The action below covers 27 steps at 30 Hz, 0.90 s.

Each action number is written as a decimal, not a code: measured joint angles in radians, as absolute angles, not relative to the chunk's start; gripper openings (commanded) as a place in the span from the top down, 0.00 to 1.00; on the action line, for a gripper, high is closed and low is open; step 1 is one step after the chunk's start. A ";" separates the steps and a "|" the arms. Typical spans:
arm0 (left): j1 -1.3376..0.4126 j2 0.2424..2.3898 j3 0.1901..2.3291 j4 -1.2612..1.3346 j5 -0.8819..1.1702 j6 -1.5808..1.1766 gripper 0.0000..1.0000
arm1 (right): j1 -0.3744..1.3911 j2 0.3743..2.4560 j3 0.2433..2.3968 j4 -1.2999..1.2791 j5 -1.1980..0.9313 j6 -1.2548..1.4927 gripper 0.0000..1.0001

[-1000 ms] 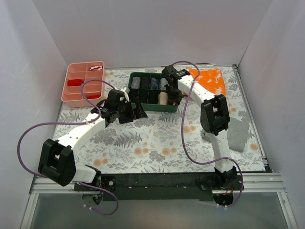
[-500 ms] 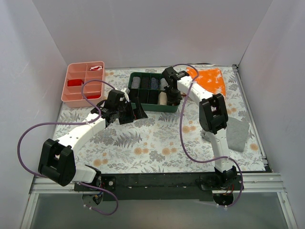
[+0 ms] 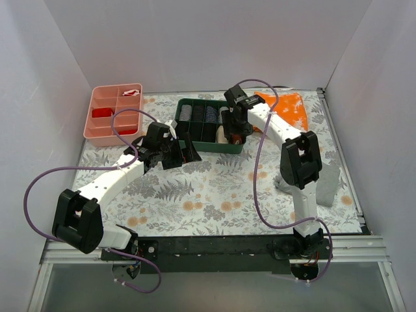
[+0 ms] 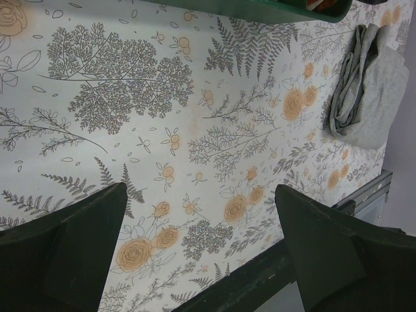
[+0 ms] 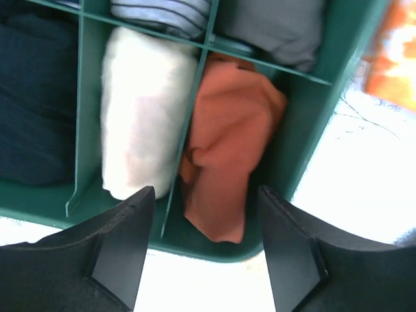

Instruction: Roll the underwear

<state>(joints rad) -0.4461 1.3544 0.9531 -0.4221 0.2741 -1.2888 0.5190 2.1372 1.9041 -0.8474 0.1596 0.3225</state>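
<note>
Rust-orange cloth, the underwear (image 5: 227, 143), lay in the near right compartment of the green tray (image 5: 312, 123). It was bunched into a loose lengthwise bundle with soft folds and creases. One lobe pressed against the tray's right wall, and a rounded end lay toward the near wall. Only its rust face showed. A divider separated it from a cream roll (image 5: 143, 123) in the next compartment to the left. Dark cloth (image 5: 32, 97) filled the compartment beyond that.

The right gripper (image 5: 205, 253) hung directly above this corner of the tray. Its fingers (image 5: 123, 247) stood apart with nothing between them and were clear of the garment. In the top view the right arm reached over the tray's right end, and its wrist hid most of the bundle.

The left gripper (image 4: 201, 260) hovered over the floral table cover (image 4: 130, 97), just in front of the tray. Its fingers were spread wide and held nothing. A folded grey cloth (image 4: 367, 84) lay at the right side of the table. A bright orange cloth (image 3: 289, 110) lay beyond the tray at the far right. A pink tray (image 3: 114, 114) sat at the far left.
</note>
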 measured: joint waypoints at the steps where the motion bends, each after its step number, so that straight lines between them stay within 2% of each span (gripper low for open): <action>1: -0.446 1.354 0.953 -0.422 0.274 -1.289 0.02 | 0.520 2.134 1.904 -0.850 0.165 0.327 0.28; 4: -0.446 1.354 0.953 -0.422 0.274 -1.289 0.02 | 0.521 2.132 1.900 -0.857 0.162 0.333 0.30; 9: -0.446 1.354 0.953 -0.422 0.274 -1.289 0.02 | 0.522 2.100 1.865 -0.844 0.167 0.337 0.41; 13: -0.446 1.354 0.953 -0.422 0.274 -1.290 0.02 | 0.522 2.053 1.840 -0.822 0.171 0.335 0.61; 14: -0.446 1.354 0.953 -0.422 0.274 -1.289 0.02 | 0.522 2.042 1.834 -0.810 0.173 0.337 0.70; 16: -0.446 1.354 0.953 -0.422 0.274 -1.289 0.02 | 0.522 2.027 1.833 -0.792 0.174 0.336 0.77; 20: -0.446 1.354 0.953 -0.422 0.275 -1.289 0.02 | 0.522 2.017 1.823 -0.754 0.173 0.340 0.87; 22: -0.446 1.354 0.953 -0.422 0.274 -1.289 0.02 | 0.521 2.020 1.823 -0.755 0.173 0.339 0.88; 24: -0.446 1.354 0.953 -0.422 0.274 -1.289 0.02 | 0.521 2.023 1.823 -0.755 0.173 0.341 0.97; 27: -0.446 1.354 0.953 -0.423 0.274 -1.289 0.02 | 0.520 2.030 1.818 -0.756 0.173 0.343 0.99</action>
<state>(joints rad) -0.4461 1.3544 0.9531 -0.4229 0.2745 -1.2888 0.5201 2.0300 1.8183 -0.7555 0.1734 0.3428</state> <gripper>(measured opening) 0.982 0.040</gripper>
